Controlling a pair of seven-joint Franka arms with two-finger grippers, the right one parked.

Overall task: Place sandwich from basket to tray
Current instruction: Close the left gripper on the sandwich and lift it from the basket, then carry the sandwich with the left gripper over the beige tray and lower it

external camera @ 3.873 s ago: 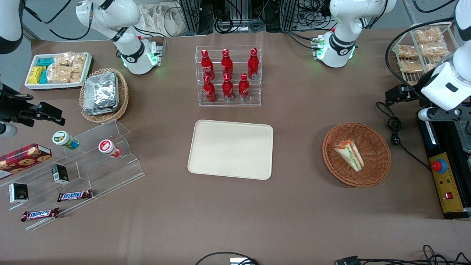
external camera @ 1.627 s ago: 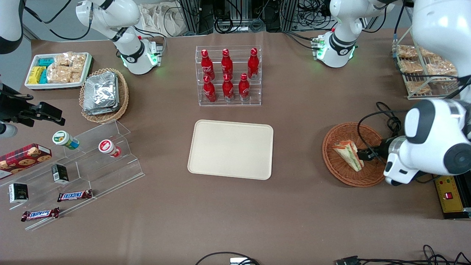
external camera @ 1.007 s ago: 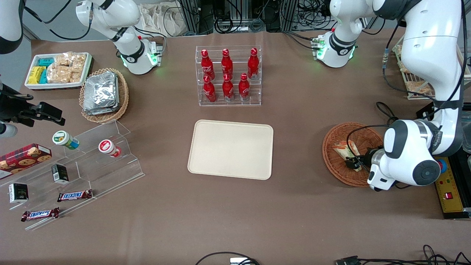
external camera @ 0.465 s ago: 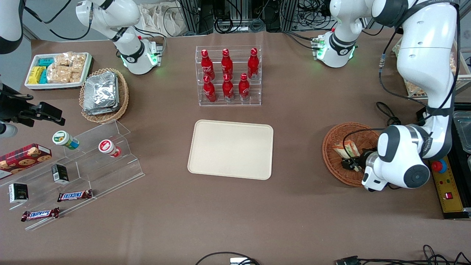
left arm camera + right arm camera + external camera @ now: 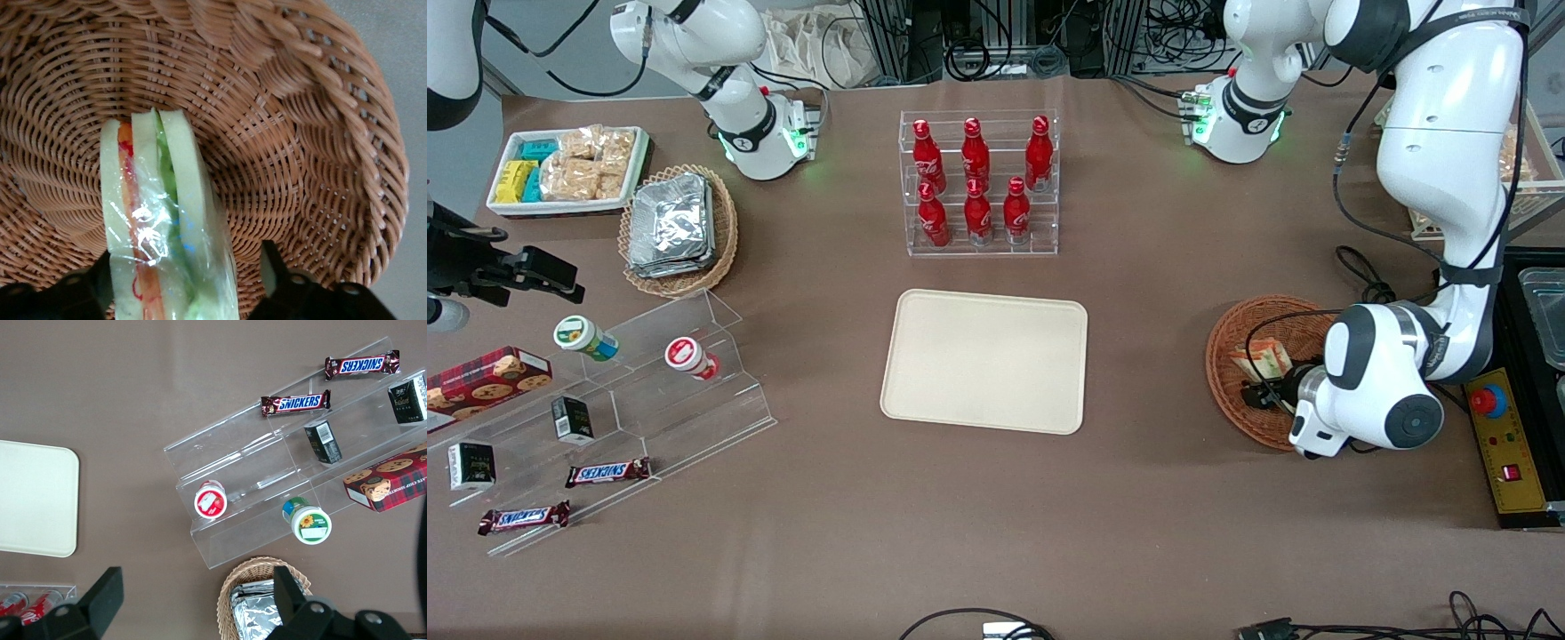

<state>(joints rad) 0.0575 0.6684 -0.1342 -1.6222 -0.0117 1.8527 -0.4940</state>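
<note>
The sandwich (image 5: 1261, 359), a wrapped white-bread wedge with orange and green layers, lies in the reddish-brown wicker basket (image 5: 1224, 342). My left gripper (image 5: 1266, 392) is down inside the basket at the sandwich's end nearer the front camera. In the left wrist view the gripper (image 5: 187, 283) is open. Its two black fingers (image 5: 272, 268) stand on either side of the sandwich (image 5: 160, 200), with a gap on one side, above the basket's weave (image 5: 287, 133). The cream tray (image 5: 984, 360) lies empty at mid-table, toward the parked arm from the basket, and shows in the right wrist view (image 5: 33, 500).
A clear rack of red bottles (image 5: 978, 182) stands farther from the front camera than the tray. A black cable (image 5: 1371, 293) lies beside the basket. A yellow control box with a red button (image 5: 1485, 402) sits at the working arm's end of the table.
My left arm swung in from the table's end and came down over the basket. The open gripper now straddles the sandwich, which has not moved.
</note>
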